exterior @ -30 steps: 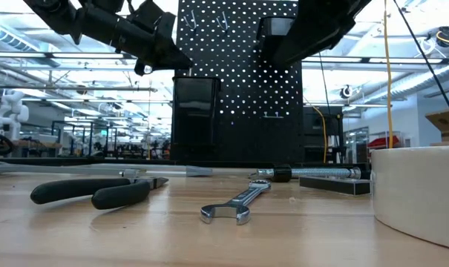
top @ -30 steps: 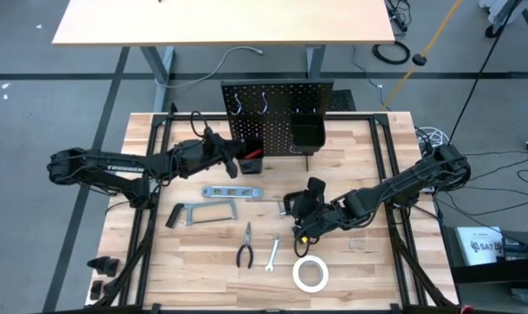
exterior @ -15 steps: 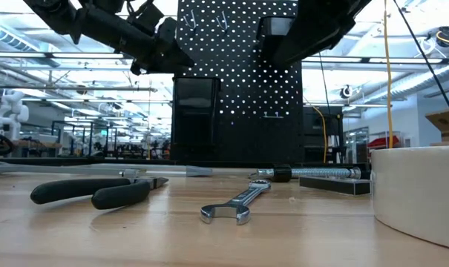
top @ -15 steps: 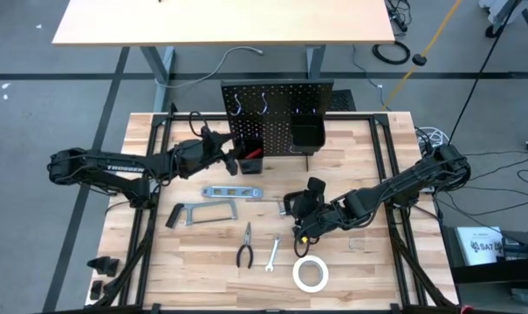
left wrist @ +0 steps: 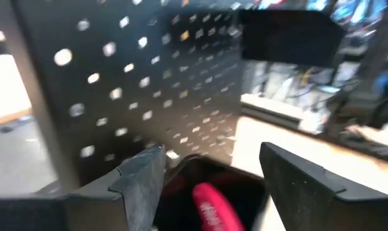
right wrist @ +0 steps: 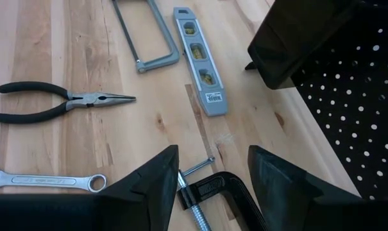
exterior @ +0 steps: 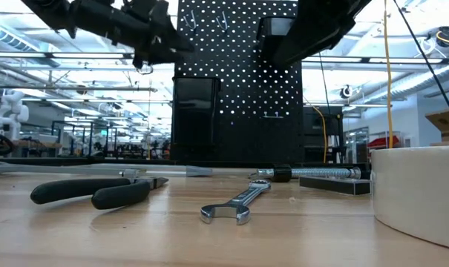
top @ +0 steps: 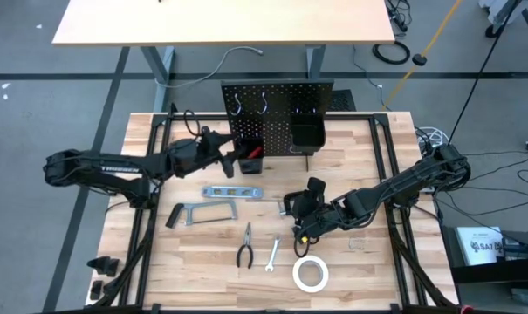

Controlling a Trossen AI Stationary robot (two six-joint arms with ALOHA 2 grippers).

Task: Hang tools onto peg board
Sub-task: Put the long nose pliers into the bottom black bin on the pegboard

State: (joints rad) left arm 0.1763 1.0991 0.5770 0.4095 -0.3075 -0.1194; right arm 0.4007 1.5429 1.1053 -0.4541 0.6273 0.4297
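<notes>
Red plastic shows between the parted fingers of the left gripper point(left wrist: 210, 186): the screwdriver point(top: 250, 153) stands handle-up in the left bin point(top: 249, 162) at the foot of the peg board point(top: 277, 105), and the claw hangs just beside it, spread wide with nothing in its hold. The right gripper point(right wrist: 210, 176) hovers over the C-clamp point(right wrist: 210, 192) near the middle of the table point(top: 368, 262), fingers partly apart on either side of the clamp's frame and screw; whether they touch it I cannot tell. On the bare wood lie the level point(top: 231, 191), the hacksaw point(top: 202, 213), the pliers point(top: 245, 245), the wrench point(top: 272, 253) and the tape roll point(top: 310, 274), all well apart from the board. The likeliest trouble, as I judge it, is the left fingers catching the red handle as the arm backs away, tipping the screwdriver out of the bin. On the right, a grip taken on the clamp's thin screw rather than its frame could let the clamp swing or slip on the lift, and a swinging clamp would be hard to settle over a hook point(top: 236, 107).
</notes>
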